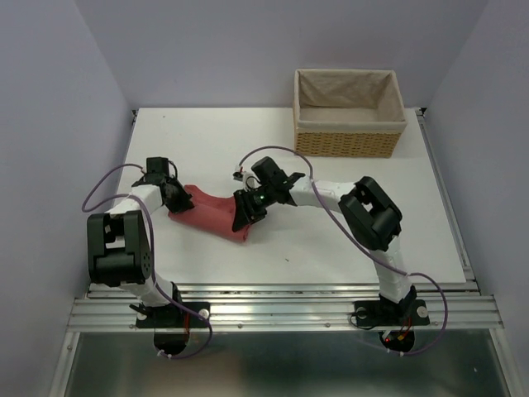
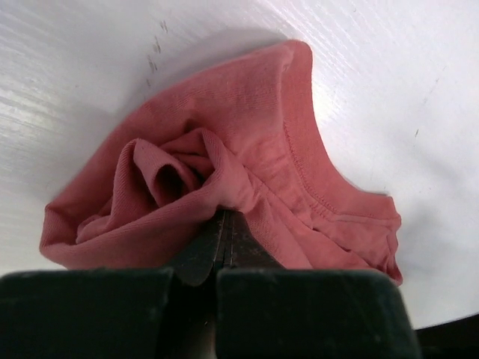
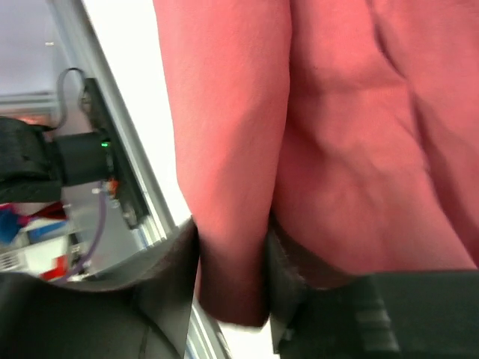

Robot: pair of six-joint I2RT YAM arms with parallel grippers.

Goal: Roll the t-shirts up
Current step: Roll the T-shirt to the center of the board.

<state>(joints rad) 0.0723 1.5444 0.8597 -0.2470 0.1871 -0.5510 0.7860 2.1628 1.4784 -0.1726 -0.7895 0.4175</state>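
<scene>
One salmon-red t-shirt [image 1: 213, 213] lies bunched into a short thick roll on the white table [image 1: 347, 223], left of centre. My left gripper [image 1: 175, 197] is at the roll's left end. In the left wrist view its fingers [image 2: 224, 218] are pressed together, their tips buried in a gathered fold of the t-shirt [image 2: 247, 142]. My right gripper [image 1: 245, 213] is at the roll's right end. In the right wrist view a thick fold of the t-shirt [image 3: 352, 149] fills the gap between its two fingers [image 3: 232, 235], touching both.
A cloth-lined wicker basket [image 1: 349, 142] stands at the back right of the table. The metal rail of the table's near edge [image 3: 123, 149] runs well clear of the right gripper. Walls close in the table on the left, right and back.
</scene>
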